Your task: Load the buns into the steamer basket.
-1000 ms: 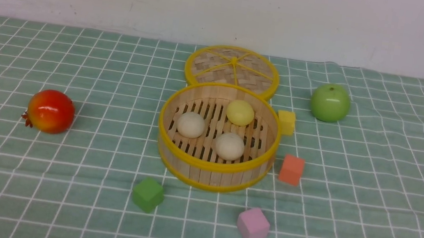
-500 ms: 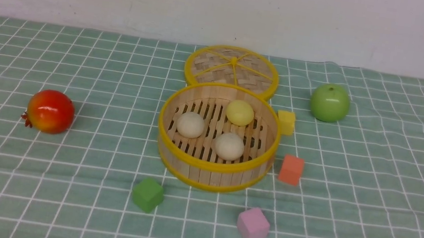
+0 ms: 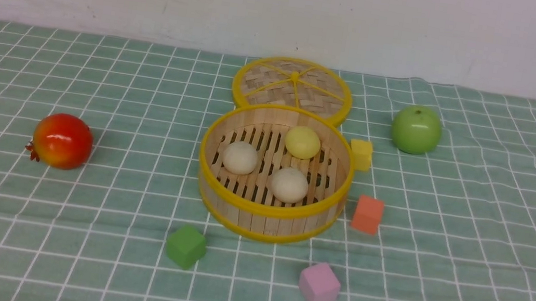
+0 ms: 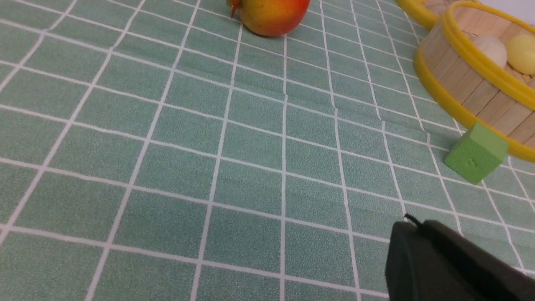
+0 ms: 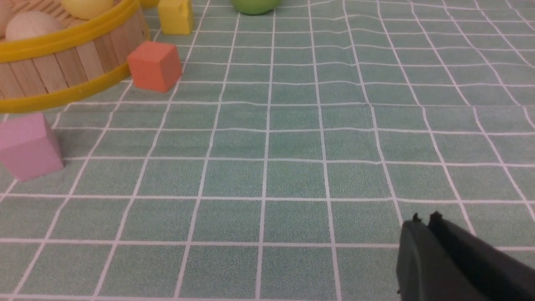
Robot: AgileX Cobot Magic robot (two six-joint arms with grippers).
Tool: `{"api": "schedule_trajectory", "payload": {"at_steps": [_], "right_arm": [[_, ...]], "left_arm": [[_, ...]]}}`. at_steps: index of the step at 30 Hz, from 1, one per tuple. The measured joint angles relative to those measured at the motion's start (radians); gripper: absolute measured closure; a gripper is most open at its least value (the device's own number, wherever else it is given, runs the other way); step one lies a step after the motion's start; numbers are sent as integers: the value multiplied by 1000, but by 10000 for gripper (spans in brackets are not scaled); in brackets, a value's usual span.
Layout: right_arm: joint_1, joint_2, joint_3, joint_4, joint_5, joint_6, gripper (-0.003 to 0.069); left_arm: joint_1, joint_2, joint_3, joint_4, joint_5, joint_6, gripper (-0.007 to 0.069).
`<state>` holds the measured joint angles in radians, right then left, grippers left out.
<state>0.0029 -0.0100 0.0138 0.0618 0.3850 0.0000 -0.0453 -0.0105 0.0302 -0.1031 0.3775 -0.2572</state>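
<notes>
The steamer basket [image 3: 267,213] stands mid-table. Inside it lie three buns: an off-white one at the left [image 3: 240,157], an off-white one at the front [image 3: 289,184] and a pale yellow one at the back [image 3: 302,142]. The basket also shows in the left wrist view [image 4: 464,83] and the right wrist view [image 5: 62,54]. Neither gripper shows in the front view. My left gripper [image 4: 411,223] is shut and empty over bare cloth, near the green cube. My right gripper [image 5: 424,221] is shut and empty over bare cloth, right of the basket.
The woven lid [image 3: 293,87] lies behind the basket. A green apple [image 3: 416,130] sits at back right, a red pomegranate [image 3: 62,141] at left. Around the basket are yellow [image 3: 361,154], orange [image 3: 367,214], pink [image 3: 319,284] and green [image 3: 186,246] cubes.
A dark bit of the left arm at the front view's bottom-left corner one second ago has gone out of view. The buns and basket have not moved.
</notes>
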Motion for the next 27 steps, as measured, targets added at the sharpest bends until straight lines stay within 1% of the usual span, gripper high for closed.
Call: {"api": "schedule_trajectory", "payload": {"at_steps": [27], "right_arm": [[0,0,0,0,0,0,618]], "left_arm": [[0,0,0,0,0,0,638]]}}
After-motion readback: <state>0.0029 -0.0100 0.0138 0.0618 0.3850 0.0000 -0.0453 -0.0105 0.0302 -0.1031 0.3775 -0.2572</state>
